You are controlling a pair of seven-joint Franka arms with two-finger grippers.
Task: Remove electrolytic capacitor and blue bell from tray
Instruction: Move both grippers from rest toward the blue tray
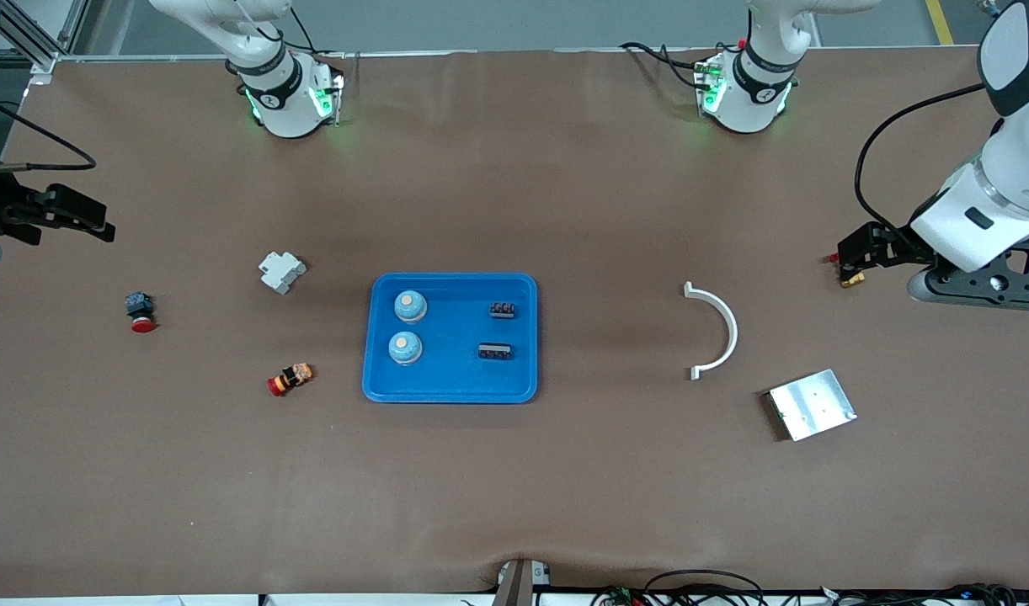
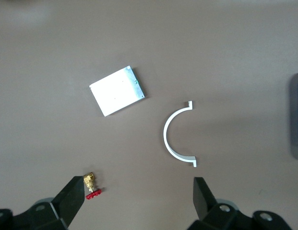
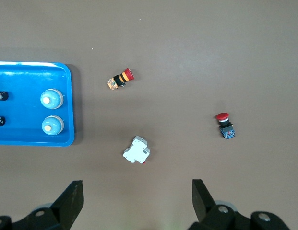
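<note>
A blue tray lies mid-table. In it are two round blue pieces with pale tops and two small black blocks. I cannot tell which of these are capacitors and which are bells. My left gripper hangs open and empty over the left arm's end of the table, its jaws wide apart. My right gripper hangs open and empty over the right arm's end, and its wrist view shows the tray and the blue pieces.
A brass valve with a red handle lies under the left gripper. A white half-ring and a metal plate lie toward the left arm's end. A white breaker and two red push buttons lie toward the right arm's end.
</note>
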